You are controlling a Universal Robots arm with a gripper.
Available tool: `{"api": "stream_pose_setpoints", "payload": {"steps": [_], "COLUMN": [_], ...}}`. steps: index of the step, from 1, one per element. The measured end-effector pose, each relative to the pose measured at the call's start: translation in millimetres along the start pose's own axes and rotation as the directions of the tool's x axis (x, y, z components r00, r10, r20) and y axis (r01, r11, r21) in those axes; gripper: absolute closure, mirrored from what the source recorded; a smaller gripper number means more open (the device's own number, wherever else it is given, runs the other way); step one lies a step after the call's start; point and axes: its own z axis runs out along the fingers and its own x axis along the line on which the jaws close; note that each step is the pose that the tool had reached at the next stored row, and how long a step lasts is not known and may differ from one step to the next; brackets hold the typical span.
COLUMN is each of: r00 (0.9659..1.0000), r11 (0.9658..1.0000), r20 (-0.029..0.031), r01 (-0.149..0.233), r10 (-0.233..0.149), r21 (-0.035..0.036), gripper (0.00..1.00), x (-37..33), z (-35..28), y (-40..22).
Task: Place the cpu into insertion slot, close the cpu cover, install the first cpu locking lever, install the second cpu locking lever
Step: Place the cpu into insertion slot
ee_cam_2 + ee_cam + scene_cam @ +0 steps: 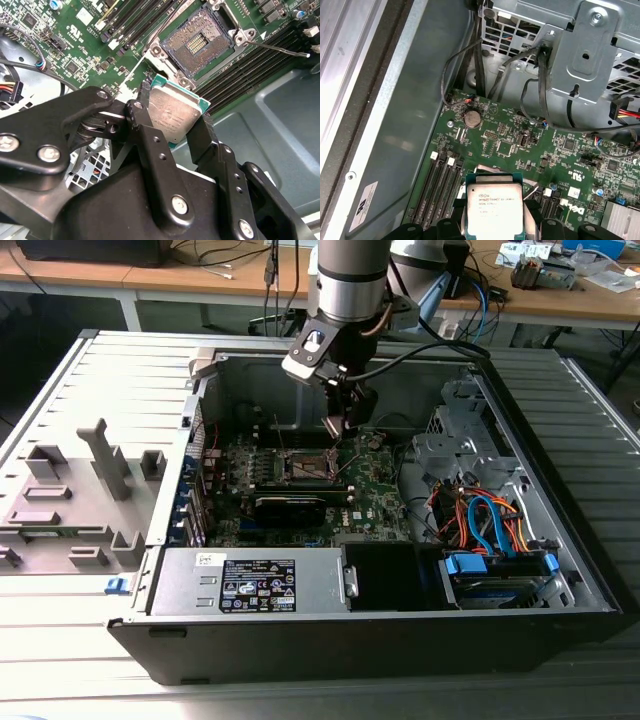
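My gripper (341, 428) hangs inside the open computer case, just above the motherboard, shut on the cpu (175, 112). The cpu is a small square chip with a silver-grey top and a green edge, and it is pinched by two opposite sides between the black fingers (141, 125). The first wrist view shows the cpu (494, 210) flat over the green board. The insertion slot (198, 42) lies open a short way off the chip, its dark pin field bare; in the exterior view the insertion slot (309, 466) sits below the gripper. A thin locking lever (278, 49) sticks out beside it. The cpu cover stands open at the slot's edge.
Long black memory slots (250, 70) run alongside the socket. A black card (290, 506) lies in front of it. The power supply (250, 582) fills the near side. A metal drive cage (462, 440) and bundled cables (490, 522) stand on the exterior view's right. Case walls surround everything.
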Motion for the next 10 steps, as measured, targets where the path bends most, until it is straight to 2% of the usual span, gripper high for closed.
{"api": "stream_pose_setpoints", "payload": {"steps": [10], "r00": [0.9999], "r11": [0.9999], "r20": [0.0004], "r01": [-0.01], "r10": [0.01], "r21": [0.0002], "gripper": [0.45], "x": [0.0], "z": [0.1], "y": [0.0]}}
